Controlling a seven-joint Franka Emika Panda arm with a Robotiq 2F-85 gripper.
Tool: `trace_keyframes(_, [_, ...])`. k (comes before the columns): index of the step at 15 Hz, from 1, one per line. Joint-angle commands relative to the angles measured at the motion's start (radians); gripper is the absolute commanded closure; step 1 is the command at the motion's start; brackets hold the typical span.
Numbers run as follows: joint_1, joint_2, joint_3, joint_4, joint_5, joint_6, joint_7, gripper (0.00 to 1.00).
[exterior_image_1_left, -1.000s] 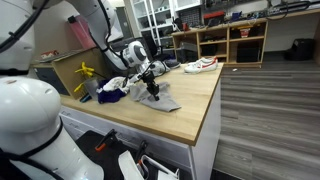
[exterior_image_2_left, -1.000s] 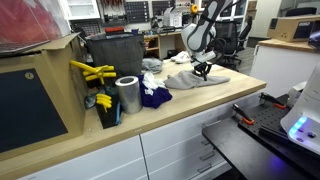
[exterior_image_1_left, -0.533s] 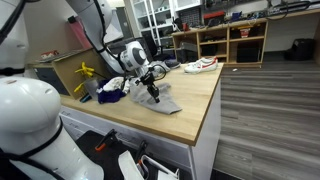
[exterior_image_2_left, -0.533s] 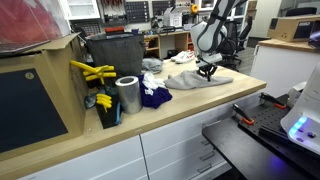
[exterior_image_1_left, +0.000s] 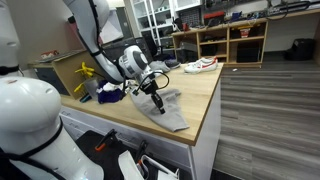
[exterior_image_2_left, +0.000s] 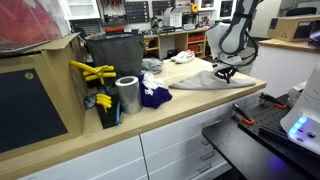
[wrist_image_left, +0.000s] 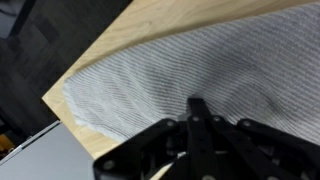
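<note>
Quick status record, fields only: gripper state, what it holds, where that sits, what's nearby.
gripper: shut, fingers pinching the cloth
held: grey ribbed fabric cloth, lying mostly flat
surface: light wooden countertop, one cloth corner close to its edge
nearby: dark blue crumpled cloth and silver metal cylinder, both apart from the gripper

The arm reaches down from ten o'clock, wrist tilted, its claw (exterior_image_1_left: 157, 101) pointing downward, fingers (wrist_image_left: 193, 112) pressed tightly together.
</note>
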Motion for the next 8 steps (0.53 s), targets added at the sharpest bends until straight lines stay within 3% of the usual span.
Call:
trace_keyframes(1, [-0.029, 0.003, 0.003, -0.070, -0.088, 0.032, 0.113, 0.72])
trace_keyframes(5, [-0.038, -0.085, 0.038, -0.072, -0.180, -0.011, 0.177, 0.45])
trace_keyframes(8, [-0.048, -0.123, 0.094, -0.047, -0.185, -0.018, 0.173, 0.23])
